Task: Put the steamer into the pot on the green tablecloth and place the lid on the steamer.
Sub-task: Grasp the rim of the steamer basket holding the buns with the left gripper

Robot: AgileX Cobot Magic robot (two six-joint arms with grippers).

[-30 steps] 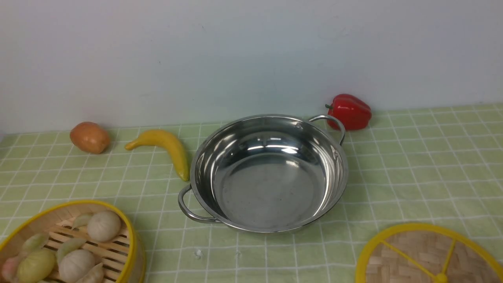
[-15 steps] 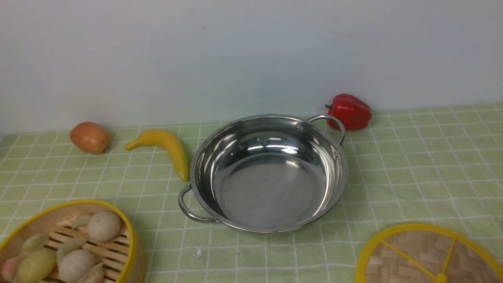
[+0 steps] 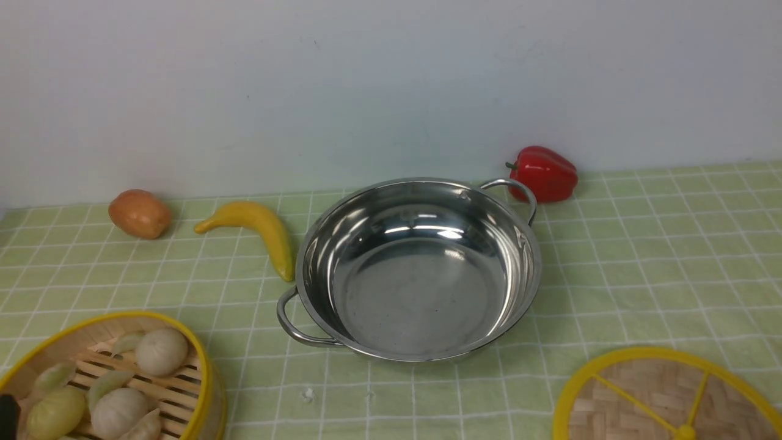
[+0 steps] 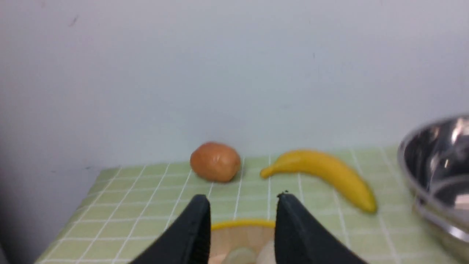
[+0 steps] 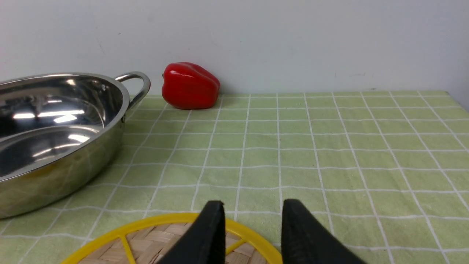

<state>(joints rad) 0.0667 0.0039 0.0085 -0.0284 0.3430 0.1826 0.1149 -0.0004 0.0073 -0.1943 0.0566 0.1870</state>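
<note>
Your left claw hangs with its two black fingers apart and nothing between them, poised over the steamer, whose yellow rim shows through the gap in the left wrist view. Your right claw is also parted and empty, hovering over the lid; neither claw touches what lies beneath it. The steamer, loaded with white and pale green dumplings, sits at the near left corner of the desk, and the lid lies flat at the near right corner. Between them and further back, around the middle of the desk, the pot stands empty on the green tablecloth, with one handle toward the steamer's side and the other toward the red pepper by the far edge. A banana lies just beside the pot's left wall, and a brown round fruit sits further left along the far edge. By my reading, nothing of the task is done: you have yet to grasp the steamer, set it in the pot, then bring the lid across and cap it.
</note>
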